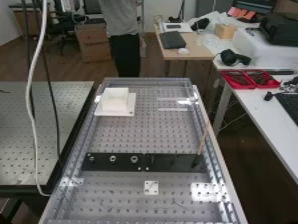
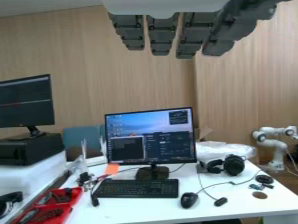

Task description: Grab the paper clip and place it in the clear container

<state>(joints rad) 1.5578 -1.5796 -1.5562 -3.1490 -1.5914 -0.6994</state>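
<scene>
Wrist view: the hand is hanging at the frame's top, fingers straight, apparently holding nothing. In the high view, a faint thin shape, perhaps the paper clip, is lying lower right; a pale box, possibly the container, is sitting upper left. Picking is seemingly pending, calling for lowering and pinching.

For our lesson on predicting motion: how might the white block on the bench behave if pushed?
The white block looks stiff, with flat faces, so it probably won't sag or roll. Its wider flat base makes tipping seem unlikely. The dark spot near the base's corner may be a fastener, which could stop it sliding.
</scene>
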